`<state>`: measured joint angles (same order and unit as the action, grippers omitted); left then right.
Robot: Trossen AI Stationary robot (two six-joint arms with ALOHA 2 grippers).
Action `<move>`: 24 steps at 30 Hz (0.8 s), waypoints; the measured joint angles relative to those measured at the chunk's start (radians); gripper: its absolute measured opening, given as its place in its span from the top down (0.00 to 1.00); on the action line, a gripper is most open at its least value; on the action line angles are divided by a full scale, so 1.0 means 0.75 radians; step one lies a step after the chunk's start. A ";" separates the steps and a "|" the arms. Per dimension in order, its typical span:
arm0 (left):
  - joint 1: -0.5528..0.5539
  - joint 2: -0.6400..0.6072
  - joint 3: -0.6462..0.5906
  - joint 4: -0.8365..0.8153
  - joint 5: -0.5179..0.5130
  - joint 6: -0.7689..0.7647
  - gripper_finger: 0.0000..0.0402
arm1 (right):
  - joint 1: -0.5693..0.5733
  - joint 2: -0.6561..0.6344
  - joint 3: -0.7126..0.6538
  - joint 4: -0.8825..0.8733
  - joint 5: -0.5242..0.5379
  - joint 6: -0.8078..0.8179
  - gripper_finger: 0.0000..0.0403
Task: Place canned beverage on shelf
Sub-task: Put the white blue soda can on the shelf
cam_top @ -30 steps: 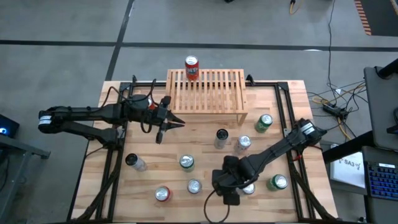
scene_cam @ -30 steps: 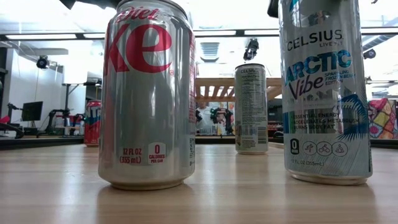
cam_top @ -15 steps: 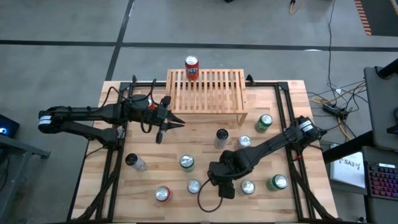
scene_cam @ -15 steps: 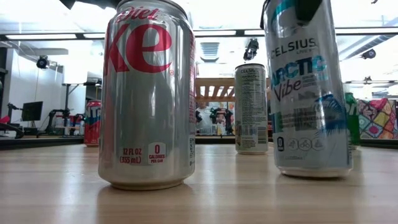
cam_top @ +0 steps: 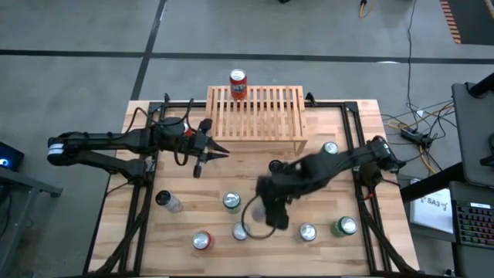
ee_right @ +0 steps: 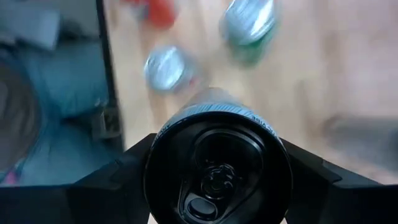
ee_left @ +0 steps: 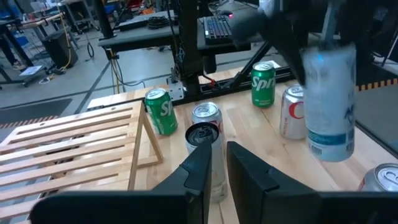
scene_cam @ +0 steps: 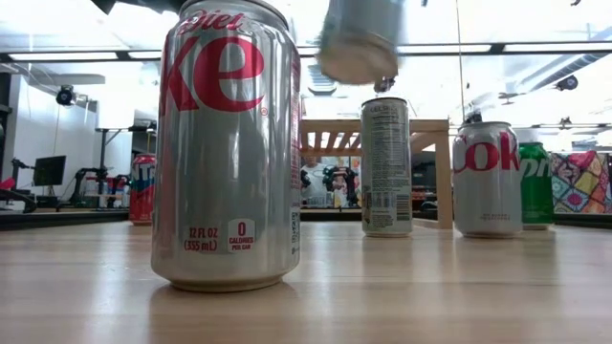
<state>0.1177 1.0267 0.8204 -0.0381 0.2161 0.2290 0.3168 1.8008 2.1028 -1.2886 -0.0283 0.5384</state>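
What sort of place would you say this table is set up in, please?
Probably a robotics lab or workshop: the table stands on a bare concrete floor, desks with a keyboard and a monitor stand around it, and cables trail beside it.

The table (cam_top: 147, 232) is pale, matt wood planks. Left of the right gripper (cam_top: 266, 202), the Diet Coke can (scene_cam: 228, 143) is glossy silver metal. Beyond it, the shelf (cam_top: 255, 112) is light bare-wood slats.

Red can (cam_top: 238, 83), light-wood slatted shelf (cam_top: 256, 113)
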 joint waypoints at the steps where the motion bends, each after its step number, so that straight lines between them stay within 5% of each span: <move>1: 0.000 -0.004 0.000 -0.002 0.000 0.003 0.91 | -0.019 0.000 0.062 -0.063 0.055 -0.014 0.39; 7: 0.001 -0.043 0.001 -0.001 0.000 0.008 0.91 | -0.229 0.000 0.313 -0.290 0.254 -0.167 0.39; 16: 0.001 -0.062 0.001 -0.012 0.000 0.012 0.91 | -0.631 0.007 0.334 -0.344 0.081 -0.440 0.39; 24: 0.001 -0.062 0.001 -0.013 0.000 0.008 0.91 | -0.748 0.008 0.336 -0.383 0.057 -0.573 0.39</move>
<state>0.1184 0.9802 0.8207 -0.0475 0.2161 0.2352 -0.2443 1.8065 2.3550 -1.5755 0.0141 0.1088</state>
